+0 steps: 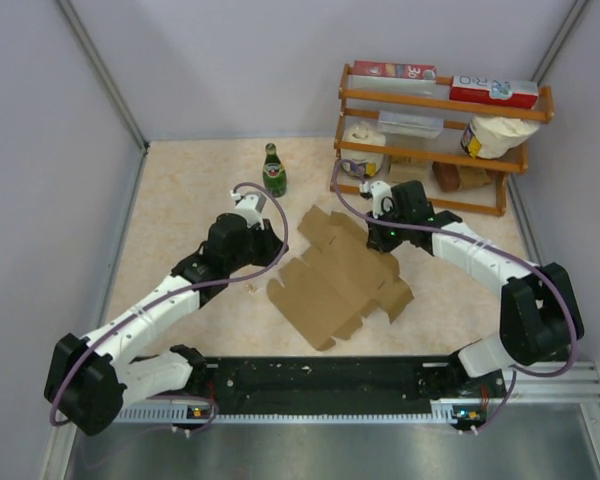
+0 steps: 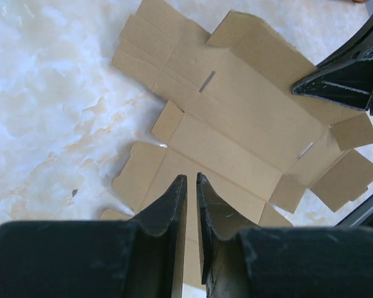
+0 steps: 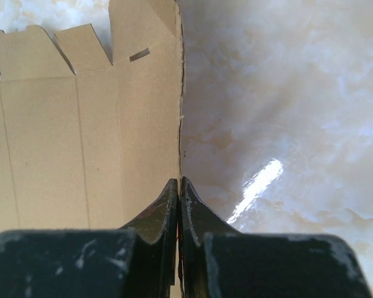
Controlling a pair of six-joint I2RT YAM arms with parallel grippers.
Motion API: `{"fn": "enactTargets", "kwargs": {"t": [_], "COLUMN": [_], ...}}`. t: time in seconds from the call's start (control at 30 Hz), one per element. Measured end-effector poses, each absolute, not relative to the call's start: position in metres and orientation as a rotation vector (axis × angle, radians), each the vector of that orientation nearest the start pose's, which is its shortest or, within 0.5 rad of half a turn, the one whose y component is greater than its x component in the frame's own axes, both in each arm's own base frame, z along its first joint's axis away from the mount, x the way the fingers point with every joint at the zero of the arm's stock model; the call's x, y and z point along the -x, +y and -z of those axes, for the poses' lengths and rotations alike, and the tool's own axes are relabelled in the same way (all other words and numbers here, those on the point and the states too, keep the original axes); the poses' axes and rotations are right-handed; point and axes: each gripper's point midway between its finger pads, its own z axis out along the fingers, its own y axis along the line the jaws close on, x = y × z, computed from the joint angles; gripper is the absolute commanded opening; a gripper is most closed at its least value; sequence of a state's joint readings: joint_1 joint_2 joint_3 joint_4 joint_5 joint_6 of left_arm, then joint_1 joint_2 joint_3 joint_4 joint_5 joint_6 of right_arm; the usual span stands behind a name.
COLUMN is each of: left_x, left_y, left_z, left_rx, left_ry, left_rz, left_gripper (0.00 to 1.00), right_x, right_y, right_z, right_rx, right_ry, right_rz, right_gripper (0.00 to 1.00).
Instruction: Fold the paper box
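Note:
The paper box point(image 1: 340, 280) lies as a flat brown die-cut cardboard sheet with its flaps spread out on the marble table. In the left wrist view the paper box point(image 2: 236, 124) fills the middle. My left gripper point(image 2: 191, 178) hovers over its near-left part, its jaws a narrow slit apart with nothing between them. In the top view the left gripper point(image 1: 277, 243) is at the sheet's left edge. My right gripper point(image 3: 178, 181) is shut on the sheet's far-right edge point(image 3: 180, 112), which runs straight into its jaws. The right gripper point(image 1: 383, 243) also shows in the top view.
A green glass bottle point(image 1: 273, 171) stands behind the sheet, near the left arm. A wooden rack point(image 1: 435, 100) at the back right holds printed cartons and bags. Grey walls close in both sides, and a black rail point(image 1: 320, 380) runs along the near edge.

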State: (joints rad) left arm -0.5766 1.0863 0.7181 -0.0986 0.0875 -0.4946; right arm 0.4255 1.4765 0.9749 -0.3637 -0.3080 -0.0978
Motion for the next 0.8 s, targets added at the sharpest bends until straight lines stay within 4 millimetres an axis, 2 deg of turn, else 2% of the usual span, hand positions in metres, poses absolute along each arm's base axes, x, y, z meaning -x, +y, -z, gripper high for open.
{"fn": "enactTargets", "kwargs": {"t": [0.13, 0.23, 0.47, 0.63, 0.8], "left_x": [-0.277, -0.281, -0.292, -0.299, -0.299], "left_y": [-0.218, -0.215, -0.222, -0.233, -0.237], "left_z": [-0.170, -0.168, -0.161, -0.162, -0.151], "left_rx": [-0.168, -0.175, -0.255, -0.328, -0.361], "left_ry": [2.119, 2.124, 2.132, 2.105, 2.131], "left_rz": [0.760, 0.775, 0.794, 0.823, 0.836], "left_gripper": [0.18, 0.18, 0.21, 0.21, 0.20], "right_x": [-0.315, -0.313, -0.291, -0.287, -0.289], "right_y": [0.191, 0.190, 0.190, 0.191, 0.191], "right_z": [-0.106, -0.104, -0.093, -0.104, -0.117], "right_rx": [0.780, 0.798, 0.943, 0.995, 1.007], "right_ry": [2.297, 2.291, 2.258, 2.190, 2.131], "right_rz": [-0.483, -0.473, -0.461, -0.460, -0.445], "right_gripper": [0.00, 0.00, 0.00, 0.00, 0.00]}}
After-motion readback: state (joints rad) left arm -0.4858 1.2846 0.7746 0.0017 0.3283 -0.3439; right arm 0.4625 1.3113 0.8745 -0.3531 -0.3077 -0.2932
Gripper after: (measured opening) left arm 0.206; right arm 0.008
